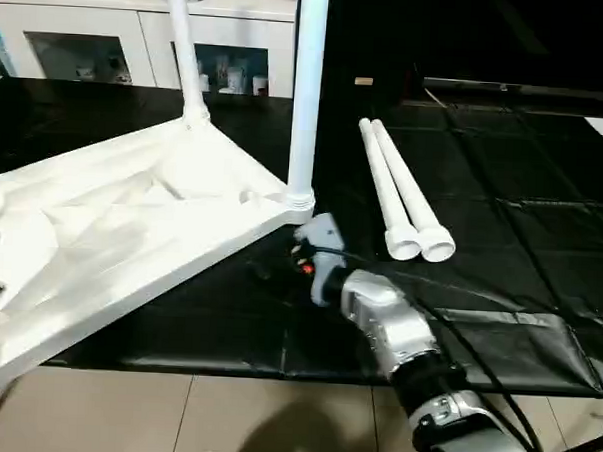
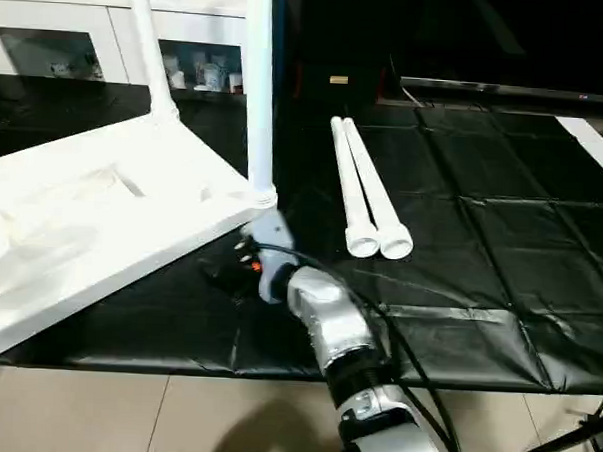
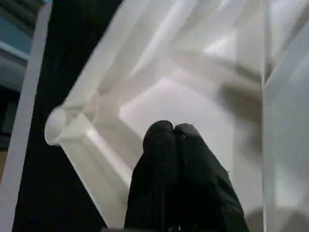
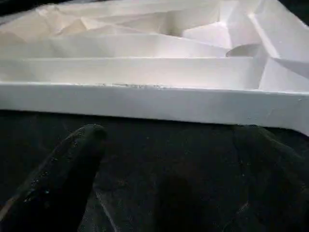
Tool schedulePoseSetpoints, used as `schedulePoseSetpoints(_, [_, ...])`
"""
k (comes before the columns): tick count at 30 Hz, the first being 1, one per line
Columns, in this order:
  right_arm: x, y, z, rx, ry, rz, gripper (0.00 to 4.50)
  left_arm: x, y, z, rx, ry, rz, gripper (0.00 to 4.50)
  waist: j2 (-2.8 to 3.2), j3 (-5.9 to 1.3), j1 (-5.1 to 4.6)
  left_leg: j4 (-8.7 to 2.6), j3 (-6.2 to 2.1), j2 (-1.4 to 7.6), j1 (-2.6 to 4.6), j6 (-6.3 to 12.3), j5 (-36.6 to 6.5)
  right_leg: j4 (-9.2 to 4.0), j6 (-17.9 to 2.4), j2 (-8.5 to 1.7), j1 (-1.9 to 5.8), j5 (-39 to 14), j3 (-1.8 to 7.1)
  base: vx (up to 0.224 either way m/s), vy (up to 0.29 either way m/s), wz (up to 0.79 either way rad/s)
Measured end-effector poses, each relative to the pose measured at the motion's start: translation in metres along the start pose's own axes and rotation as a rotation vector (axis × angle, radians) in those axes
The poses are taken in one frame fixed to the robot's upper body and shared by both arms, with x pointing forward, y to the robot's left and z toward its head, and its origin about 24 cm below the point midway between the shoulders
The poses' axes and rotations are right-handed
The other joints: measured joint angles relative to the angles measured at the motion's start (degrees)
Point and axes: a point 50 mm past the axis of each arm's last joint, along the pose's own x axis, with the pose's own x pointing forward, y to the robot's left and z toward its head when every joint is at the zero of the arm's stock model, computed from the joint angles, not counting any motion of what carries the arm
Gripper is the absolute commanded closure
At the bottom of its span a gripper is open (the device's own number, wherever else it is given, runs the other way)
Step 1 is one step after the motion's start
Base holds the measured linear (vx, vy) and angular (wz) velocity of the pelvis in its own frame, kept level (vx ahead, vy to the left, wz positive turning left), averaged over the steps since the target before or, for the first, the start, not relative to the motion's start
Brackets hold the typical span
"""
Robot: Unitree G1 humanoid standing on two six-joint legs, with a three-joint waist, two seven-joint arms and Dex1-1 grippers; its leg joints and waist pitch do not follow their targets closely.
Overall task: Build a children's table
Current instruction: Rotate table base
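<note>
A black sheet creased in squares covers the work table, with beige floor tiles (image 1: pixel 223 413) below its near edge and a white cabinet (image 1: pixel 139 39) with glass doors at the far left. The tabletop (image 1: pixel 111 238) lies upside down on the left of the sheet, ribbed underside up, its left and near parts cut off by the picture edge. Two legs stand upright in its corner sockets: the far leg (image 1: pixel 186 51) leans slightly, the near leg (image 1: pixel 307 96) rises at the right corner, and both run out of view at the top. Two loose legs (image 1: pixel 403 195) lie side by side, touching, on the sheet to the right, wide ends toward the robot. The right gripper (image 4: pixel 164 159) rests low over the sheet just beside the tabletop's near rim, close to the near leg's socket, fingers (image 4: pixel 72 164) spread wide and holding nothing. The left gripper (image 3: pixel 174 133) hangs over the ribbed underside near an empty corner socket (image 3: pixel 58 125), fingers pressed together, empty. The items behind the cabinet glass are too small to make out.
</note>
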Motion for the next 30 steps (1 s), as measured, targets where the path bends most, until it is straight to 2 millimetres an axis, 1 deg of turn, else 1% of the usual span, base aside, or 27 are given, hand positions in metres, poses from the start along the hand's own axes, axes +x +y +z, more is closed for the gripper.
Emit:
schedulePoseSetpoints(3, [0.002, -0.004, 0.000, -0.021, 0.039, -0.025, 0.00, 0.007, -0.009, -0.009, -0.007, 0.034, -0.057, 4.39, -0.01, -0.01, -0.14, -0.01, -0.01, 0.01, 0.01, 0.00, 0.0, 0.00, 0.0, 0.01, 0.00, 0.0, -0.01, 0.000, 0.000, 0.00])
schedulePoseSetpoints(5, [0.005, -0.004, -0.002, -0.021, 0.058, -0.036, 0.00, 0.011, -0.019, -0.013, -0.002, 0.038, -0.122, 4.39, -0.01, -0.01, -0.37, -0.02, -0.01, 0.01, 0.00, 0.00, 0.0, 0.00, 0.0, 0.01, -0.01, 0.0, -0.01, 0.000, 0.000, 0.00])
schedulePoseSetpoints(6, [0.007, -0.003, -0.003, -0.016, 0.070, -0.044, 0.00, 0.012, -0.023, -0.014, 0.005, 0.037, -0.158, 4.39, -0.17, -0.10, -0.45, -0.02, 0.00, 0.01, -0.01, 0.00, 0.0, -0.01, 0.0, 0.01, -0.01, 0.0, 0.00, 0.000, 0.000, 0.00])
schedulePoseSetpoints(7, [0.010, -0.001, -0.004, -0.007, 0.082, -0.051, 0.00, 0.013, -0.026, -0.016, 0.016, 0.039, -0.185, 4.39, -0.17, -0.10, -0.48, -0.02, 0.00, 0.01, -0.02, 0.00, 0.0, -0.01, 0.0, 0.01, -0.02, 0.0, 0.00, 0.000, 0.000, 0.00])
schedulePoseSetpoints(8, [0.014, 0.000, -0.003, -0.004, 0.092, -0.059, 0.00, 0.011, -0.025, -0.015, 0.028, 0.041, -0.215, 4.39, -0.18, -0.11, -0.58, -0.02, 0.00, 0.00, 0.00, 0.00, 0.0, -0.01, 0.0, 0.01, -0.02, 0.0, 0.00, 0.000, 0.000, 0.00])
schedulePoseSetpoints(12, [0.017, 0.003, -0.004, 0.003, 0.101, -0.060, 0.00, 0.006, -0.031, -0.012, 0.050, 0.014, -0.303, 4.39, -0.33, -0.21, -0.50, -0.07, 0.05, -0.01, 0.01, 0.00, 0.0, -0.11, 0.0, -0.02, 0.00, 0.0, 0.08, 0.000, 0.000, 0.00])
schedulePoseSetpoints(13, [0.018, 0.004, -0.004, 0.006, 0.107, -0.058, 0.00, 0.004, -0.035, -0.011, 0.047, 0.005, -0.344, 4.39, -0.36, -0.22, -0.51, -0.07, 0.06, 0.00, 0.01, 0.01, 0.0, -0.13, 0.0, -0.04, 0.00, 0.0, 0.10, 0.000, 0.000, 0.00])
schedulePoseSetpoints(17, [0.021, 0.007, -0.009, 0.015, 0.135, -0.049, 0.00, -0.012, -0.067, 0.004, 0.037, -0.090, -0.656, 4.39, -0.42, -0.27, -0.01, -0.08, 0.14, -0.01, -0.03, 0.05, 0.0, -0.29, 0.0, -0.17, 0.05, 0.0, 0.14, 0.000, 0.000, 0.00])
schedulePoseSetpoints(20, [0.020, 0.005, -0.011, 0.001, 0.145, -0.055, 0.00, -0.016, -0.086, 0.005, 0.027, -0.099, -0.815, 4.39, -0.61, -0.37, -0.65, -0.13, 0.19, -0.02, -0.03, 0.05, 0.0, -0.22, 0.0, -0.07, 0.10, 0.0, 0.17, 0.000, 0.000, 0.00])
schedulePoseSetpoints(22, [0.020, 0.005, -0.012, 0.001, 0.147, -0.056, 0.00, -0.017, -0.094, 0.007, 0.018, -0.109, -0.874, 4.39, -0.66, -0.40, -0.86, -0.19, 0.19, -0.03, 0.00, 0.03, 0.0, -0.17, 0.0, -0.04, 0.11, 0.0, 0.16, 0.000, 0.000, 0.00])
schedulePoseSetpoints(23, [0.020, 0.003, -0.012, -0.001, 0.148, -0.066, 0.00, -0.016, -0.098, 0.011, 0.016, -0.121, -0.898, 4.39, -0.57, -0.35, -0.84, -0.23, 0.19, -0.03, 0.02, 0.02, 0.0, -0.11, 0.0, -0.04, 0.10, 0.0, 0.14, 0.000, 0.000, 0.00])
schedulePoseSetpoints(27, [0.019, -0.003, -0.008, -0.008, 0.136, -0.108, 0.00, -0.009, -0.109, 0.025, -0.003, -0.169, -0.920, 4.39, -0.56, -0.34, -0.93, -0.28, 0.17, -0.02, 0.05, -0.03, 0.0, 0.00, 0.0, 0.00, 0.07, 0.0, 0.12, 0.000, 0.000, 0.00])
schedulePoseSetpoints(28, [0.017, -0.007, -0.007, -0.008, 0.125, -0.140, 0.00, -0.003, -0.111, 0.033, -0.014, -0.192, -0.896, 4.39, -0.52, -0.31, -0.68, -0.27, 0.15, -0.03, 0.05, -0.04, 0.0, 0.01, 0.0, 0.00, 0.08, 0.0, 0.11, 0.000, 0.000, 0.00])
schedulePoseSetpoints(29, [0.016, -0.011, -0.004, -0.003, 0.108, -0.174, 0.00, 0.004, -0.111, 0.042, -0.018, -0.217, -0.856, 4.39, -0.49, -0.30, -0.59, -0.26, 0.15, -0.02, 0.11, -0.06, 0.0, 0.01, -0.1, 0.00, -0.02, 0.1, 0.11, 0.000, 0.000, 0.00])
schedulePoseSetpoints(30, [0.017, -0.013, -0.001, -0.004, 0.093, -0.193, 0.00, 0.008, -0.111, 0.048, -0.024, -0.233, -0.829, 4.39, -0.48, -0.29, -0.56, -0.24, 0.15, -0.02, 0.02, -0.08, 0.1, 0.02, -0.1, 0.00, -0.08, 0.2, 0.12, 0.000, 0.000, 0.00])
